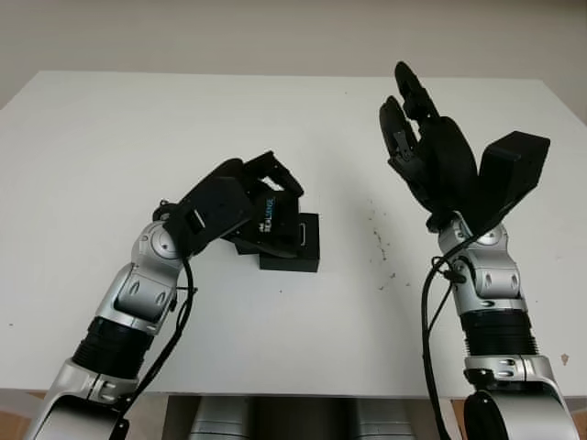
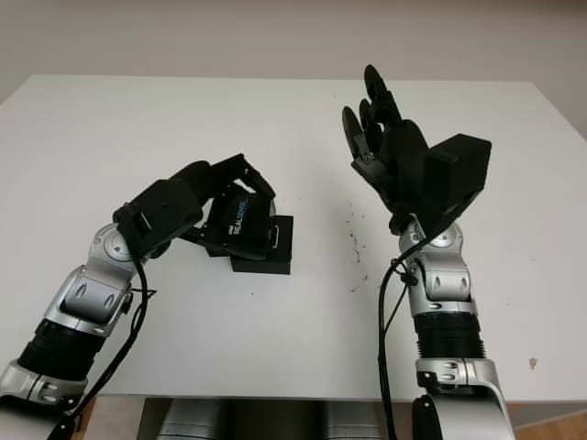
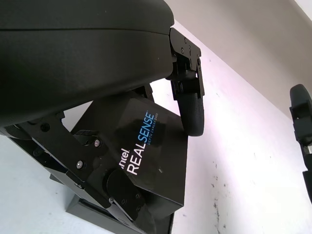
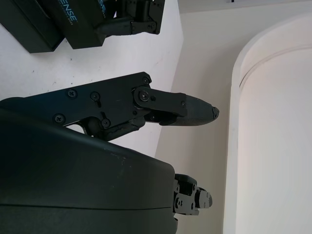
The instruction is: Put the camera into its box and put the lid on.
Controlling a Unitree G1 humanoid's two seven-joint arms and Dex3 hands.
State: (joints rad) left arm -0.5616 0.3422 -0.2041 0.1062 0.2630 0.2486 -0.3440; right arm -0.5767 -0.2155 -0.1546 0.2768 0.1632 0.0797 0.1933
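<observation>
Two arms rose from the bottom edge over the white table (image 1: pixel 110 128). From about seven o'clock the left arm bent at the wrist toward the table's middle, and the left hand (image 1: pixel 240 197) gripped the black lid (image 1: pixel 266 218) printed "REALSENSE", its fingers (image 3: pixel 191 109) curled over the far edge and others clamped along the near side. That lid was tilted, its lower edge down against the black box (image 1: pixel 295 247), which lay flat near the table's centre, sticking out from under the lid toward four o'clock. Whether the camera sat inside the box could not be told. At five o'clock the right arm stood nearly upright, well apart from the box, and the right hand (image 1: pixel 424 147) was open and held nothing, raised above the table with its fingertips pointing toward twelve o'clock.
</observation>
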